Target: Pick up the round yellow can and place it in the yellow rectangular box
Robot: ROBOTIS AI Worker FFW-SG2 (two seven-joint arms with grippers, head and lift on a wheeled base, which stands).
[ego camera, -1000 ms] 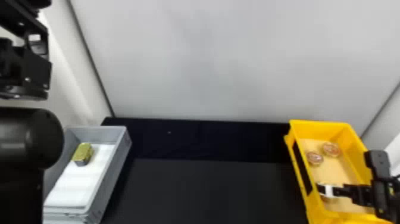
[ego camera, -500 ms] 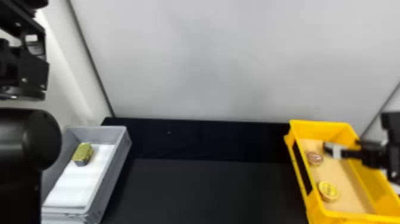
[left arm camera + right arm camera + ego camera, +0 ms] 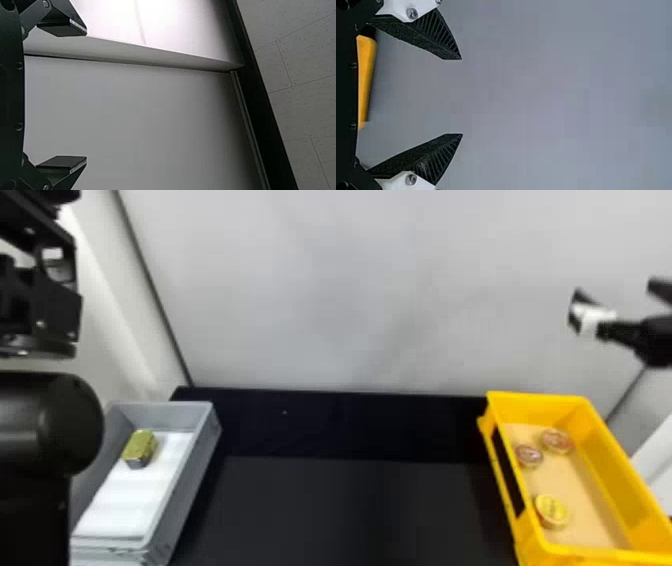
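In the head view, my right gripper point(image 3: 595, 312) is up at the right, above and beyond the yellow box point(image 3: 540, 400), in front of the grey wall. The right wrist view shows that gripper point(image 3: 462, 97) open with nothing between its fingers. The round yellow can point(image 3: 551, 511) lies inside the yellow box, at its near left. My left arm point(image 3: 45, 425) stands parked at the left edge of the head view; its gripper point(image 3: 86, 95) is open and holds nothing in the left wrist view.
Two reddish round cans point(image 3: 529, 455) lie at the far end of the yellow box. A grey box point(image 3: 197, 460) at the left holds a gold-topped rectangular tin point(image 3: 139, 447) on white lining. Between the boxes is the black table point(image 3: 350, 510); a grey wall point(image 3: 350, 290) rises behind.
My right gripper has risen away from the near part of the yellow box, uncovering the round yellow can there. The left arm has shifted only slightly.
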